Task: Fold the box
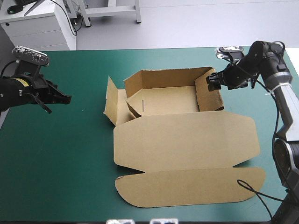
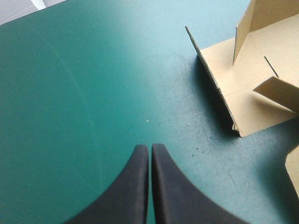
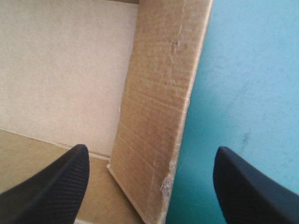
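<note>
Because nothing on the left side seems to need holding, I have the left gripper, two broad black fin-shaped fingers pressed together into one point with nothing between them, hanging over the bare teal-green table cover, well apart from the work. Ahead of it the brown corrugated-board box sits mid-table as a half-made tray: its short left wall leans outward instead of standing, the tall back wall is upright, and the wide round-cornered lid lies flat toward the near edge. Further right, the upright right wall is where I judge the current step to be. The right gripper has its black fingers spread wide, one over the tray's inside and one over the cover outside, straddling that wall's top edge without clamping it, placed, I think, so it can close on the wall and press it home.
</note>
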Action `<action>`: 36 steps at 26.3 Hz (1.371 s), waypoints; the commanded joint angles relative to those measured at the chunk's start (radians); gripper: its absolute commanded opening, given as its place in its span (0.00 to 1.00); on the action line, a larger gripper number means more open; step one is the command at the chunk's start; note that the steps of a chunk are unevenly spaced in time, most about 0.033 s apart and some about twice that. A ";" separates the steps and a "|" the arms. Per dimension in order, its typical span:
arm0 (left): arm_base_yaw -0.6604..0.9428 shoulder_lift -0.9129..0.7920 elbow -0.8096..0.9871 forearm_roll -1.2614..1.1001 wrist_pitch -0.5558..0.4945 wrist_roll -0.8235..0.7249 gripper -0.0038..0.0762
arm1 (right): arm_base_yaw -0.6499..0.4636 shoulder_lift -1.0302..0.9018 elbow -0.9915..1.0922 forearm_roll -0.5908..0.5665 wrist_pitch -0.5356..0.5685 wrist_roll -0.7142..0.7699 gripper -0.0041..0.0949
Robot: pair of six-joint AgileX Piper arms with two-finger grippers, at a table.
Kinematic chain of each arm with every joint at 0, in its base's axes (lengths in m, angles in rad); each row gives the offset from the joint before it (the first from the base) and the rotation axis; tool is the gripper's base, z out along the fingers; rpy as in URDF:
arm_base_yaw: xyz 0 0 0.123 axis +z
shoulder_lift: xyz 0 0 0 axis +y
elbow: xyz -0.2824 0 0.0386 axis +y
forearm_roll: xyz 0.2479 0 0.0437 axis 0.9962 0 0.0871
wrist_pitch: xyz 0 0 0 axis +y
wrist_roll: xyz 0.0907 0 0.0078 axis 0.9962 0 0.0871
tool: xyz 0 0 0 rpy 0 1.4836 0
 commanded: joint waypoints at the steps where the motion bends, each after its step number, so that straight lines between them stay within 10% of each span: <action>1: 0.001 -0.020 -0.025 -0.011 -0.056 -0.003 0.06 | -0.001 -0.083 -0.039 0.021 0.013 0.004 0.74; 23: 0.001 -0.020 -0.025 -0.011 -0.047 0.000 0.06 | 0.075 0.126 -0.039 -0.110 0.013 0.062 0.72; 32: 0.001 -0.020 -0.023 -0.011 -0.029 -0.002 0.06 | 0.076 0.175 -0.039 -0.093 0.013 0.052 0.02; 36: 0.001 -0.020 -0.023 -0.011 -0.038 -0.002 0.06 | 0.076 0.112 -0.040 -0.085 0.013 0.047 0.02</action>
